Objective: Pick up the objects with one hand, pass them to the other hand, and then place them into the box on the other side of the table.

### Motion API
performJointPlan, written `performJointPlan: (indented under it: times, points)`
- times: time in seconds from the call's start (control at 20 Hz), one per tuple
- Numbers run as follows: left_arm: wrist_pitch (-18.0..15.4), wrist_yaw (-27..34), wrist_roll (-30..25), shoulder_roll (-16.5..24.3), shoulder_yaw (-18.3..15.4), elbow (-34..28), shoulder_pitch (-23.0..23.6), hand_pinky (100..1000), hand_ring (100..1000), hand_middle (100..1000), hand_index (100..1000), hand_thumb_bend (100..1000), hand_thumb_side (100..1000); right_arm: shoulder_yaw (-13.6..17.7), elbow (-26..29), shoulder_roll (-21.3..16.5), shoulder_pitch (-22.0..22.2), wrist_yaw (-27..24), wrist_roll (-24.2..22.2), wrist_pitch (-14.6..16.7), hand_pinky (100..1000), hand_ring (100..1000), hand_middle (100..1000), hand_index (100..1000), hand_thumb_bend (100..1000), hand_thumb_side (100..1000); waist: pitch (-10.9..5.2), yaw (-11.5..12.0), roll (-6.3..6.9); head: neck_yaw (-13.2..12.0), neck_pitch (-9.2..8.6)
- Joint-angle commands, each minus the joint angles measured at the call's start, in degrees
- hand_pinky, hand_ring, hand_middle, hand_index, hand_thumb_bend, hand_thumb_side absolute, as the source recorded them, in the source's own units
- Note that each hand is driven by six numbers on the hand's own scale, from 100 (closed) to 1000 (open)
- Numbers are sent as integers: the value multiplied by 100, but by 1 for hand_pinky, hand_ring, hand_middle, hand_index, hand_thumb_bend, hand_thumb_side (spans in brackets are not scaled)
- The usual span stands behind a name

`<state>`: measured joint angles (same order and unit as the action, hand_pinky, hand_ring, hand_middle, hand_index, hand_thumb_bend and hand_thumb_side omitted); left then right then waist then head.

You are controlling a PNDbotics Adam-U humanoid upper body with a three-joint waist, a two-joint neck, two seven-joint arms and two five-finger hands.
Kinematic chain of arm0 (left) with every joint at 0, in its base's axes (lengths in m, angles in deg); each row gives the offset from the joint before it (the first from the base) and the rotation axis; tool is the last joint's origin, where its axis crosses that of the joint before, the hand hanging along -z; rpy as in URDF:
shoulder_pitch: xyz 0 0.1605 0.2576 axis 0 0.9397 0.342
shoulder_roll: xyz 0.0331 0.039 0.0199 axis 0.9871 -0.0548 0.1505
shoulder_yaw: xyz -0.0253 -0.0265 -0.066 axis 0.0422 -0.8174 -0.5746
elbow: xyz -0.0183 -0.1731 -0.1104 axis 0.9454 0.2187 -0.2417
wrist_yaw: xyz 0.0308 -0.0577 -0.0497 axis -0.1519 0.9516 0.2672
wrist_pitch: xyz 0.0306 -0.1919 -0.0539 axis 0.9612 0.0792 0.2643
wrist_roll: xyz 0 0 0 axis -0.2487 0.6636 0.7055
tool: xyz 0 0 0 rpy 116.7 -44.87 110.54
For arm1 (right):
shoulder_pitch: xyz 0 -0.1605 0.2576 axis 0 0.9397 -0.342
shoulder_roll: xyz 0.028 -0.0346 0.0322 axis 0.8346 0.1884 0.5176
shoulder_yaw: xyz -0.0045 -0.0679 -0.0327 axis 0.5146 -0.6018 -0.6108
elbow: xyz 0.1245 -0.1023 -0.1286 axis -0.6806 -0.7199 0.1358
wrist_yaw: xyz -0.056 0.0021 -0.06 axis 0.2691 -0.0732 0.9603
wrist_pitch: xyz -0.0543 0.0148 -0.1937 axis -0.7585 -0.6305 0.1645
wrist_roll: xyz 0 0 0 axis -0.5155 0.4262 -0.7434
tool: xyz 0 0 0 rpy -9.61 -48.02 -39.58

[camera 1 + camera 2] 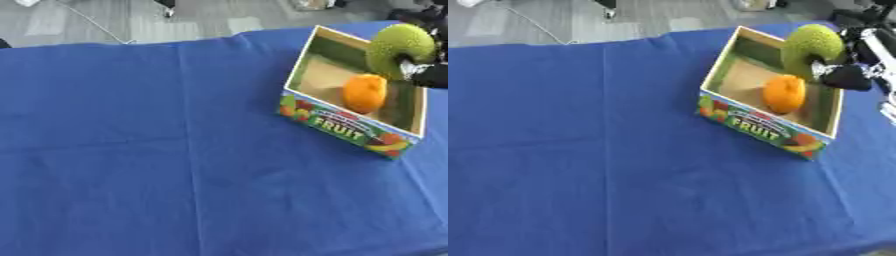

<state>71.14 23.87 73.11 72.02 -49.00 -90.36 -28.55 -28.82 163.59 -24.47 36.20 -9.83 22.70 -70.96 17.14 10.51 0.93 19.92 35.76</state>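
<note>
Tabletop [131, 150]: flat surface under a creased blue cloth, filling nearly the whole view; grey floor beyond its far edge at 12 o'clock.

Box [756, 126]: open rectangular cardboard tray, green inner walls, tan floor, front panel printed with coloured fruit and the word "FRUIT"; stands on the cloth at about 2 o'clock, set askew.

Melon [808, 49]: round, rough-skinned green fruit, at the box's far right corner, over the rim, at 2 o'clock; whether it rests on the box cannot be told.

Right hand [846, 77]: black with silver parts, entering at 3 o'clock, fingers curled against the melon's right side, grasping it.

Orange [364, 93]: smooth rounded orange fruit lying inside the box, near its front wall.
</note>
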Motion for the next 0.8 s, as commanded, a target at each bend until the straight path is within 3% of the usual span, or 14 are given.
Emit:
performJointPlan:
  times: [0.05, 0.25, 0.35, 0.45, 0.7, 0.8]
  points:
    - [-1, 29, -29, 93, -49, -195, -111, 725, 732, 670, 773, 681, 575, 48, -140, -48, -59, 37, -3, 59, 589, 527, 496, 614, 100, 131, 4, 34, 45, 77, -110]
    - [12, 23, -23, 74, -55, -234, -124, 724, 732, 669, 773, 678, 575, 83, -299, 12, -58, 3, -12, 206, 630, 581, 553, 670, 100, 170, 54, 92, 31, 121, -132]
    - [18, 21, -21, 67, -52, -239, -140, 724, 733, 670, 773, 678, 575, 65, -327, 36, -42, 52, -58, 280, 668, 642, 614, 727, 100, 277, 69, 112, 30, 141, -152]
    - [22, 11, -29, 63, -49, -246, -157, 725, 733, 670, 773, 677, 573, 31, -332, 46, -22, 141, -238, 341, 727, 753, 736, 828, 100, 433, 76, 136, 35, 146, -162]
    - [39, -109, -61, 66, -57, -277, -150, 726, 735, 671, 774, 676, 570, 84, -272, 73, 42, 526, -719, 517, 774, 877, 900, 951, 101, 612, 75, 140, 28, 148, -157]
    - [45, -121, -71, 72, -57, -282, -144, 725, 735, 671, 775, 677, 570, 125, -238, 76, 55, 586, -831, 590, 786, 901, 928, 979, 163, 671, 68, 126, 24, 128, -144]
